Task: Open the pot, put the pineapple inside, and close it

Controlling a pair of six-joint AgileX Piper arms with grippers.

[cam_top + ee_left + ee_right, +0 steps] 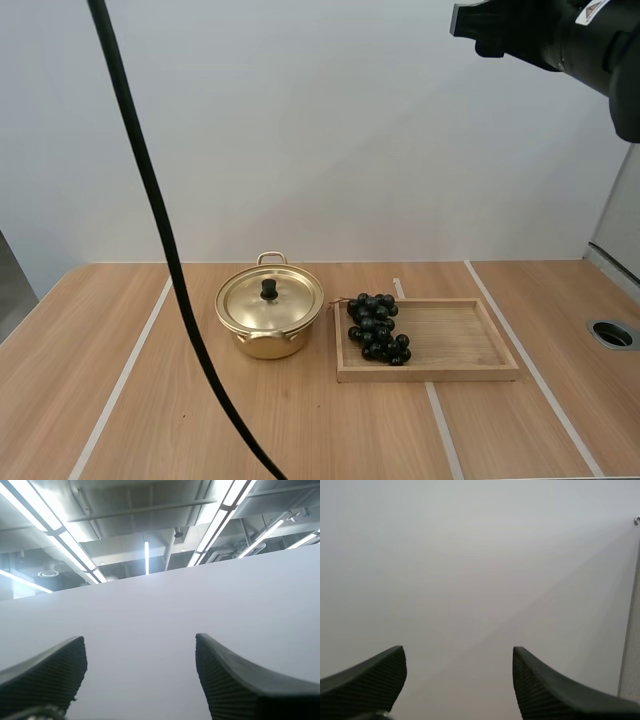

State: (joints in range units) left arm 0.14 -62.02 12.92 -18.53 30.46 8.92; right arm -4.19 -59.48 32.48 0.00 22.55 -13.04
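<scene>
Starting from nothing done, you see the lid (290, 300) on the pot (265, 346), grapes (376, 325), not pineapple, on the tray (460, 340), left gripper (140, 680) and right gripper (459, 680) both spread, empty.

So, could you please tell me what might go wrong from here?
The task says pineapple, but the fruit on the flat wooden tray is a bunch of dark grapes, so the target is unclear.
The gold lid of the round gold pot is on, with only a small black knob to pinch; a grip might slip.
</scene>
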